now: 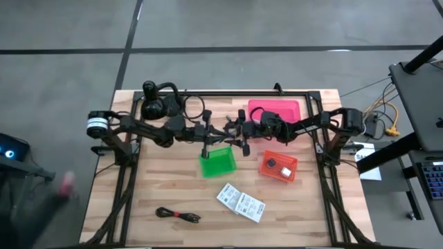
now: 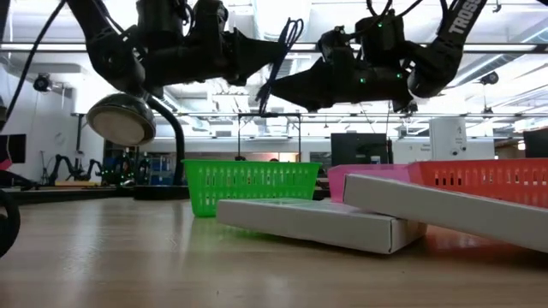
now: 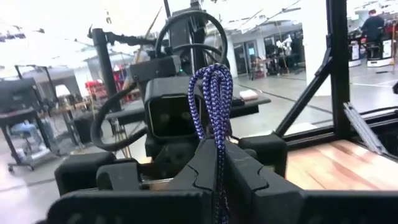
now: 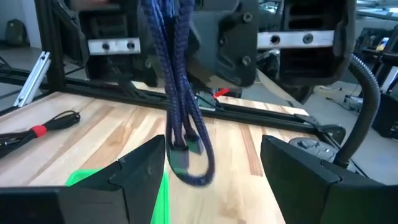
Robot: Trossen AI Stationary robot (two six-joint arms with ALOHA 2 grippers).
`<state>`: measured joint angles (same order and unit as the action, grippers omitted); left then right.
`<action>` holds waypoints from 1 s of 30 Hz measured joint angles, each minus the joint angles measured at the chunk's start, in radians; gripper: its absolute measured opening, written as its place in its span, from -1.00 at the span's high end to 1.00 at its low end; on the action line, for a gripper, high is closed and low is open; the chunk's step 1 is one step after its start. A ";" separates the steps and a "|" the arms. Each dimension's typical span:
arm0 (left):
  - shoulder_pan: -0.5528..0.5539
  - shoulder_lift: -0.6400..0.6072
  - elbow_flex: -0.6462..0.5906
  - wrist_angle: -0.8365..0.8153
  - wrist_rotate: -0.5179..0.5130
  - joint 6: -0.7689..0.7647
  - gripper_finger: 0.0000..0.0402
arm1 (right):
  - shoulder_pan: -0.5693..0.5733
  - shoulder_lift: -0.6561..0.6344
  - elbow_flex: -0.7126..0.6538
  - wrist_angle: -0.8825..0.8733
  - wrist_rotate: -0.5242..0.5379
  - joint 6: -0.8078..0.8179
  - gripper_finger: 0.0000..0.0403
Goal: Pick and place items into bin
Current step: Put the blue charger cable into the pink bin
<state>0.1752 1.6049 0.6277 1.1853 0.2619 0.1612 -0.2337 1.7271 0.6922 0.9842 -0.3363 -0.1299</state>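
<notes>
Your left claw [image 3: 217,180] is clamped on the purple cable [image 3: 212,99], which hangs looped in the air above the green bin [image 1: 217,162] at mid-desk. Your right claw [image 4: 211,168] faces it with fingers [image 4: 140,165] spread wide, the cable's loop dangling between them, untouched. On the desk [image 1: 138,194] the white packets [image 1: 240,201] lie near the front edge, the black-red cable [image 1: 178,215] to their left. An orange bin [image 1: 278,167] and a pink bin [image 1: 275,109] sit on the right side.
</notes>
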 joint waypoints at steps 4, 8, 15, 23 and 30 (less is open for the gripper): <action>-0.001 0.035 0.022 0.015 0.000 0.012 1.00 | 0.000 0.000 0.002 0.000 0.000 0.010 -0.24; -0.001 0.065 0.046 0.011 0.000 0.013 1.00 | 0.000 0.002 -0.003 -0.001 0.000 0.012 -0.18; -0.001 0.065 0.051 0.009 0.000 0.012 1.00 | 0.000 0.002 -0.005 -0.002 0.000 0.018 -0.02; -0.001 0.062 0.047 0.011 -0.002 0.010 1.00 | 0.000 0.002 -0.006 -0.004 -0.001 0.014 0.34; 0.000 0.062 0.045 0.010 -0.004 0.003 1.00 | 0.001 0.002 -0.006 -0.021 -0.006 -0.027 0.84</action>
<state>0.1749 1.6665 0.6724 1.1949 0.2577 0.1646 -0.2329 1.7290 0.6861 0.9633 -0.3423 -0.1571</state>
